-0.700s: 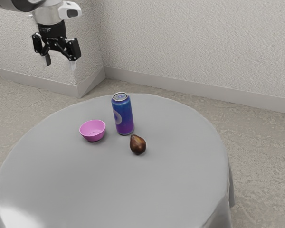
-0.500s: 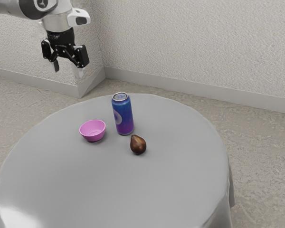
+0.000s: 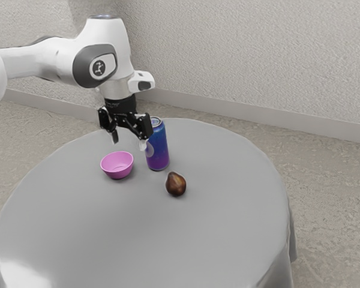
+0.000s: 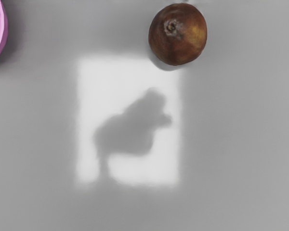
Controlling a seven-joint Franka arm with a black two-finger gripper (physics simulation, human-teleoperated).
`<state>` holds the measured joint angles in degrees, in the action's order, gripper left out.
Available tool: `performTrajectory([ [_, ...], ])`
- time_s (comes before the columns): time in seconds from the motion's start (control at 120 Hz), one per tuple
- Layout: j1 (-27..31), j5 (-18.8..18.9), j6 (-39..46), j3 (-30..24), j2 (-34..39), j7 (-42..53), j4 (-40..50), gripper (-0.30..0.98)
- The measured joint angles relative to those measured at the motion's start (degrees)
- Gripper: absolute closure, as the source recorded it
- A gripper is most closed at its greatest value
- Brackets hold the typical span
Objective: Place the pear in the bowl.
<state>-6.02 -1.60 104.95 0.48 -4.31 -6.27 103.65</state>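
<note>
Grey cloth drapes the round worktop (image 3: 138, 240), where the brown pear (image 3: 176, 184) sits beside the soda can (image 3: 158, 149), toward the exterior view's right edge from the pink bowl (image 3: 117, 171). Wide apart with nothing between them, the fingers (image 3: 129, 142) hang above the cloth. From them the pear lies lower and toward that same right edge, so the reach should go that way, then down. Its long axis seems near upright, narrow end up.
</note>
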Motion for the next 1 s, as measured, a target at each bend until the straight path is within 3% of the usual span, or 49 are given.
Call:
performTrajectory([
  [0.433, -1.5, -4.2, 8.3, -0.8, -8.1, -0.5, 0.9, 0.0],
  [0.717, -1.6, -4.4, 11.4, -1.6, -13.6, -0.6, 0.1, 0.0],
  [1.0, -1.0, -3.5, 13.3, -1.6, -22.4, 0.4, -8.2, 0.0],
])
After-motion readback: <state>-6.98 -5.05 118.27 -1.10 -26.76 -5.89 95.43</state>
